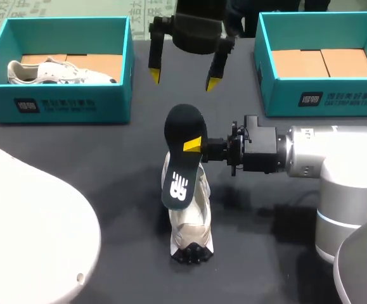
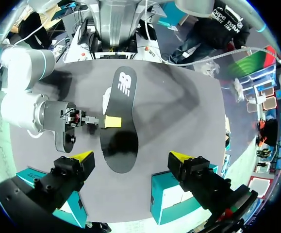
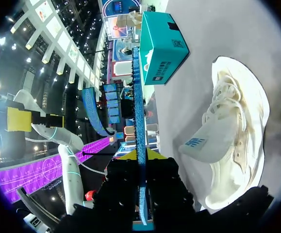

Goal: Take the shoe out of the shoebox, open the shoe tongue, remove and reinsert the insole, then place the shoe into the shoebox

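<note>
A black insole with a white logo hangs tilted above the white shoe, which rests on the dark table. My right gripper, coming in from the right, is shut on the insole's edge. In the right wrist view the insole shows edge-on between the fingers of that gripper, with the shoe beside it, tongue up. My left gripper hangs open behind the insole, touching nothing. In the left wrist view the insole lies ahead of this gripper's spread yellow tips.
A teal shoebox at the back left holds a second white shoe. Another teal shoebox at the back right shows only its cardboard floor. My left arm's white body fills the front left corner.
</note>
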Robot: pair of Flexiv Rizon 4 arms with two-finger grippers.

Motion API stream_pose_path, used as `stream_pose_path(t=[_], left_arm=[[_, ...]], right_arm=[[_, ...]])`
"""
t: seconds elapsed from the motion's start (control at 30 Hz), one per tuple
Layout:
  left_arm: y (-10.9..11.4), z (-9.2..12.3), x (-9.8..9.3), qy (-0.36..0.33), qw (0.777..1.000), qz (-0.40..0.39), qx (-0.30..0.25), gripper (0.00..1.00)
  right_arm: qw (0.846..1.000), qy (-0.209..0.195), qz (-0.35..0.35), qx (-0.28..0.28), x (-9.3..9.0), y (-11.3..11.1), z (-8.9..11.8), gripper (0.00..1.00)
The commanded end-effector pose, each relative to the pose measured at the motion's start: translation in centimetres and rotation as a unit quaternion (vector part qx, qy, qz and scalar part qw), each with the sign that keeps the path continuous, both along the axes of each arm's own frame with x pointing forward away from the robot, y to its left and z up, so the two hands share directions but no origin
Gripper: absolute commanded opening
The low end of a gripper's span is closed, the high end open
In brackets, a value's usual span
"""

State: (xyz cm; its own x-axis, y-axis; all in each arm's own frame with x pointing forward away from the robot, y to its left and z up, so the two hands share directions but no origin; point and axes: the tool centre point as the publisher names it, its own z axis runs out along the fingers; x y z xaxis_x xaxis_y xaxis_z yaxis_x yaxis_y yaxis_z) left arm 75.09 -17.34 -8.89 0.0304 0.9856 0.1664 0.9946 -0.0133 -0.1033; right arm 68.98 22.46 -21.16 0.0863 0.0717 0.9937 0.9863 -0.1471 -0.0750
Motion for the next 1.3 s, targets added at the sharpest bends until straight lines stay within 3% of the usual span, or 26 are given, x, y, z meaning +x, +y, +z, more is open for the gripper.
stream_pose_path(t=[0.03, 0.3, 0.67, 0.73, 1.17, 1.3], left_arm=[[3.2, 0.0, -0.7, -0.003, 0.981, 0.016, -0.192, 1.00], [5.4, 1.1, -1.5, 0.000, 0.930, 0.030, -0.365, 1.00], [7.3, -0.1, -2.2, 0.011, 0.860, 0.039, -0.508, 1.00], [7.4, -0.3, -2.1, -0.002, 0.873, 0.061, -0.483, 1.00], [7.4, -0.3, -2.1, -0.002, 0.873, 0.061, -0.483, 1.00], [8.3, -2.1, -2.0, 0.018, 0.844, 0.061, -0.533, 1.00]], right_arm=[[1.000, 0.000, -0.001, -0.002, -0.1, 0.2, 0.0, 0.00], [1.000, 0.000, -0.001, -0.002, -0.1, 0.2, 0.0, 0.00], [1.000, 0.000, -0.001, -0.002, -0.1, 0.2, 0.0, 0.00], [1.000, 0.000, -0.001, -0.002, -0.1, 0.2, 0.0, 0.00], [1.000, 0.000, -0.001, -0.002, -0.1, 0.2, 0.0, 0.00], [1.000, 0.000, -0.001, -0.002, -0.1, 0.2, 0.0, 0.00]])
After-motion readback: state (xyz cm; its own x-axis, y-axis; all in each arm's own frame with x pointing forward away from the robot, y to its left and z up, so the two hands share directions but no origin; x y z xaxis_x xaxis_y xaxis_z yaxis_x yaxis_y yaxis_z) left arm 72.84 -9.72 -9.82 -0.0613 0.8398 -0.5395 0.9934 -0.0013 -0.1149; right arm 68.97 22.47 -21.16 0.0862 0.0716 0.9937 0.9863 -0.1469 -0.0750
